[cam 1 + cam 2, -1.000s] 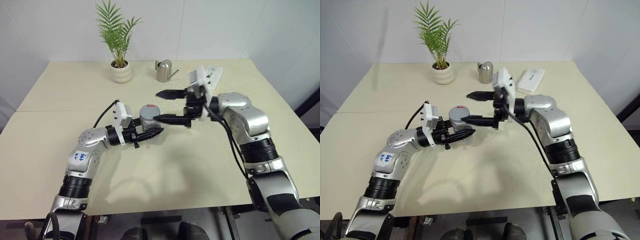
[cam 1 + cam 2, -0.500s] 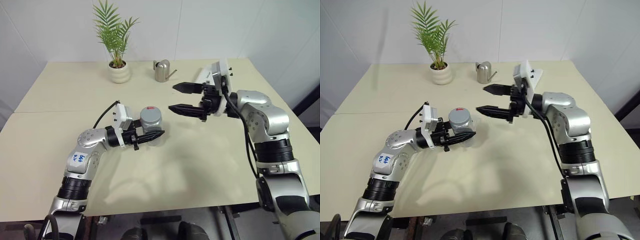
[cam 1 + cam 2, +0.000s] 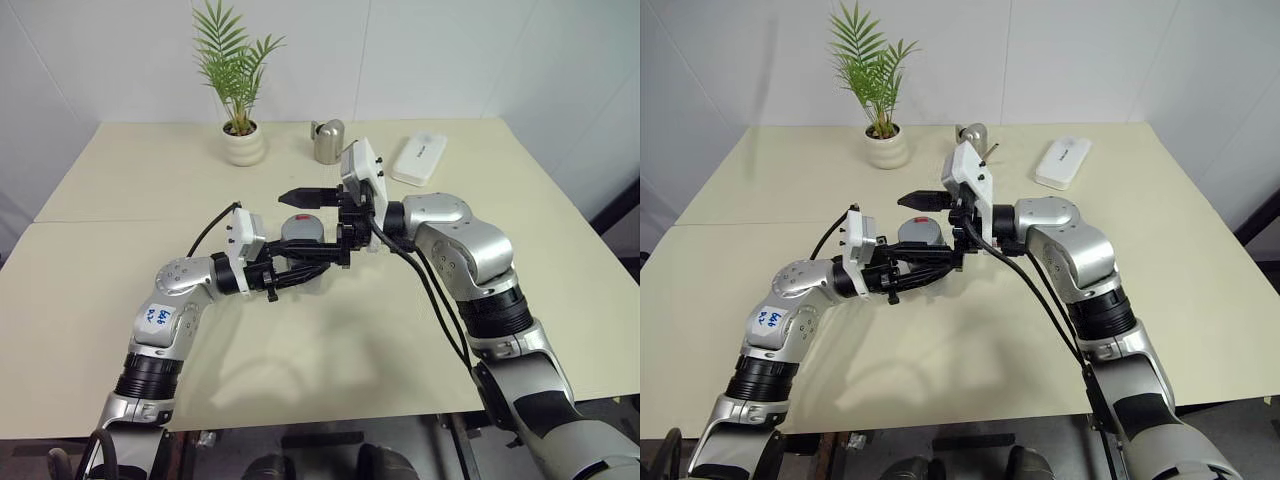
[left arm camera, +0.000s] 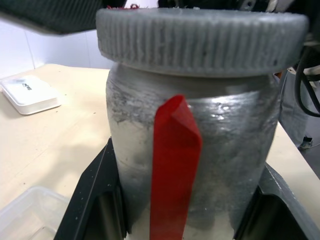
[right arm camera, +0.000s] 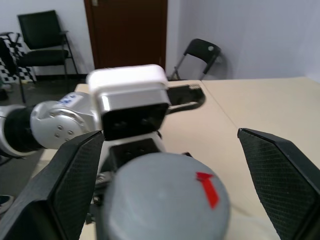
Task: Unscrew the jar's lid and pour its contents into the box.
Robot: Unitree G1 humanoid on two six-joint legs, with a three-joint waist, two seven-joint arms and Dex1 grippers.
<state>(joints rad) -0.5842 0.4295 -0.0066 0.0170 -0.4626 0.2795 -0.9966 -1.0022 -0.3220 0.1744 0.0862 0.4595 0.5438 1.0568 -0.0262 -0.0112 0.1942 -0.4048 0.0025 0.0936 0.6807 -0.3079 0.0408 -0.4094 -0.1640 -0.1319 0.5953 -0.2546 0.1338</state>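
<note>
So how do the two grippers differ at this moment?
The left gripper is shut on the jar, fingers clamping its body; the right gripper is open, fingers spread either side of the lid and holding nothing. The left points toward the robot's right, the right toward its left. Both have black fingers and meet at the jar.

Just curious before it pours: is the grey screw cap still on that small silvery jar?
On. The ribbed grey cap sits atop the silvery jar; the right gripper straddles it, open.
</note>
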